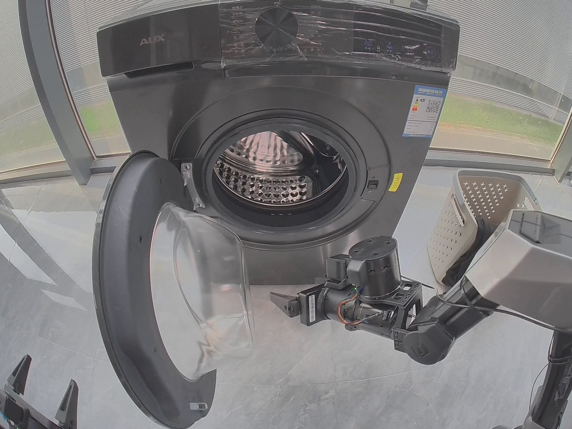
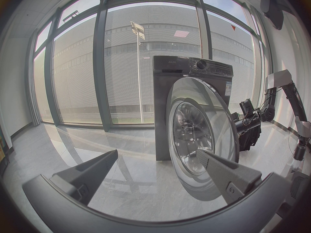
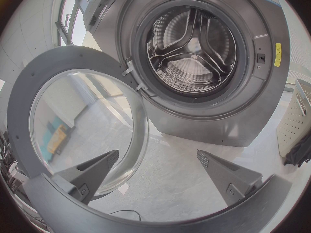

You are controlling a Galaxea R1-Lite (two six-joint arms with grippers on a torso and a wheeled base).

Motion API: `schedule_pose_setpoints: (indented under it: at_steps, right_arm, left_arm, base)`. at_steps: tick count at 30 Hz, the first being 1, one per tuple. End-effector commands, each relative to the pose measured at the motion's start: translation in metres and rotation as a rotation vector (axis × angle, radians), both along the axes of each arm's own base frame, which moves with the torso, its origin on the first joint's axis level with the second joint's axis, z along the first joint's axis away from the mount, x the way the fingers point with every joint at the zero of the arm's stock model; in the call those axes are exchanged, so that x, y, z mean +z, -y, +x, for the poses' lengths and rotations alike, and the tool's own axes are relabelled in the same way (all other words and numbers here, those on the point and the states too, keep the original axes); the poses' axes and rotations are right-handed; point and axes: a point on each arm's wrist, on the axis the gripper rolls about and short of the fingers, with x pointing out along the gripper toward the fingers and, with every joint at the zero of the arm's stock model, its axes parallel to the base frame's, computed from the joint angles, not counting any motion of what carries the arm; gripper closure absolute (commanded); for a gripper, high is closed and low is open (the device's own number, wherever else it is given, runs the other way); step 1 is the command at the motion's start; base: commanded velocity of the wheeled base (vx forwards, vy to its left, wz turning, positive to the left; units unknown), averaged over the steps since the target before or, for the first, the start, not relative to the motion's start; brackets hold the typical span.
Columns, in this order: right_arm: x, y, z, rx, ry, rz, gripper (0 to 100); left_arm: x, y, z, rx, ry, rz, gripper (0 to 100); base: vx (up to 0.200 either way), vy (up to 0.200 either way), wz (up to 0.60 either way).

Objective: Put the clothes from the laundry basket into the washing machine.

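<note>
Right claw [image 1: 283, 303] hangs wide open and empty, low before the washing machine [image 1: 274, 150] with its door [image 1: 119, 269] swung out, while dark clothes [image 1: 468, 266] sit in the laundry basket [image 1: 476, 201] just right of it.

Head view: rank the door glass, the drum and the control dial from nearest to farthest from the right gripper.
From the right gripper:
1. Door glass, low, just to its left.
2. Drum, above and farther back.
3. Control dial, highest, at the top.
</note>
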Motion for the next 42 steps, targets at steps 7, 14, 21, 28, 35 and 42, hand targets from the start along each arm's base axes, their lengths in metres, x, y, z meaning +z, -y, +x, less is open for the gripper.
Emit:
schedule_pose_setpoints:
  at_steps: [7, 14, 21, 28, 35, 42]
  right_arm:
    - [-0.021, -0.032, 0.000, 0.057, -0.001, 0.000, 0]
    - [-0.026, -0.051, -0.006, 0.097, 0.005, 0.011, 0]
    - [-0.018, -0.055, -0.002, 0.100, 0.041, 0.046, 0]
    - [-0.006, -0.059, 0.014, 0.132, 0.055, 0.072, 0]
    - [-0.018, -0.078, 0.028, 0.135, 0.024, 0.040, 0]
    - [-0.038, -0.098, 0.030, 0.126, 0.028, 0.029, 0]
  left_arm:
    - [-0.005, 0.000, 0.000, 0.000, 0.002, 0.001, 0]
    - [-0.005, 0.000, 0.000, 0.000, 0.002, 0.001, 0]
    - [-0.005, 0.000, 0.000, -0.001, 0.002, 0.001, 0]
    - [-0.005, 0.000, 0.000, 0.000, 0.002, 0.001, 0]
    - [-0.005, 0.000, 0.000, 0.000, 0.002, 0.001, 0]
    - [-0.005, 0.000, 0.000, 0.000, 0.002, 0.003, 0]
  base:
    - [0.000, 0.000, 0.00]
    - [0.000, 0.000, 0.00]
    - [0.000, 0.000, 0.00]
    - [0.000, 0.000, 0.00]
    - [0.000, 0.000, 0.00]
    - [0.000, 0.000, 0.00]
